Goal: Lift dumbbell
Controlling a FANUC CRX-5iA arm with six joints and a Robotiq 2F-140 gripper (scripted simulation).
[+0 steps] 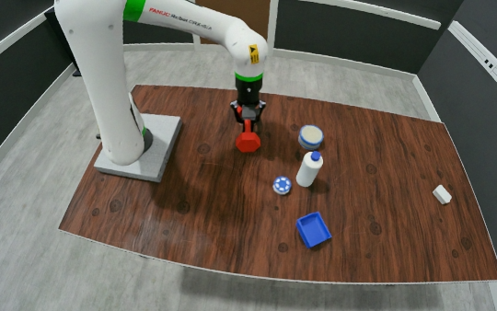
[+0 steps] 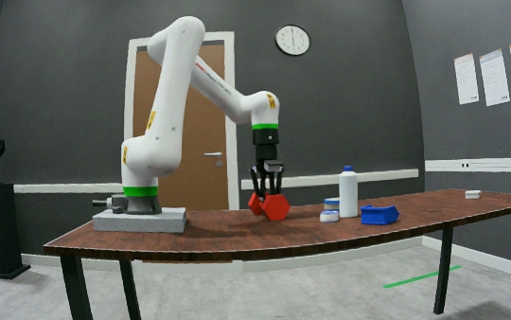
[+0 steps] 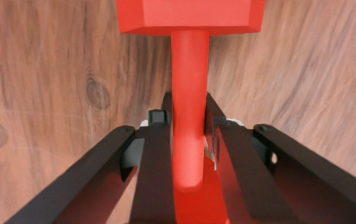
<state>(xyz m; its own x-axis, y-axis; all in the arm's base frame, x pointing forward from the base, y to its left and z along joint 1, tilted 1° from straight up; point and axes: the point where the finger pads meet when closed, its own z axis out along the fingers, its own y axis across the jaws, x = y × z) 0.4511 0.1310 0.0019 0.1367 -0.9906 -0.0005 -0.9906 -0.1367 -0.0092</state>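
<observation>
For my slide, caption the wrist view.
Gripper fingers shut on the red dumbbell handle above the wooden table.

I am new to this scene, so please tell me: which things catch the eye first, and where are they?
The red dumbbell near the table's middle stands out, with the gripper shut on its bar, its heads apparently not yet lifted. The big white arm rises from the grey base at the left.

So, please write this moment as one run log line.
gripper: shut on dumbbell handle | dumbbell: on table, not yet lifted | next: raise, hold
</observation>
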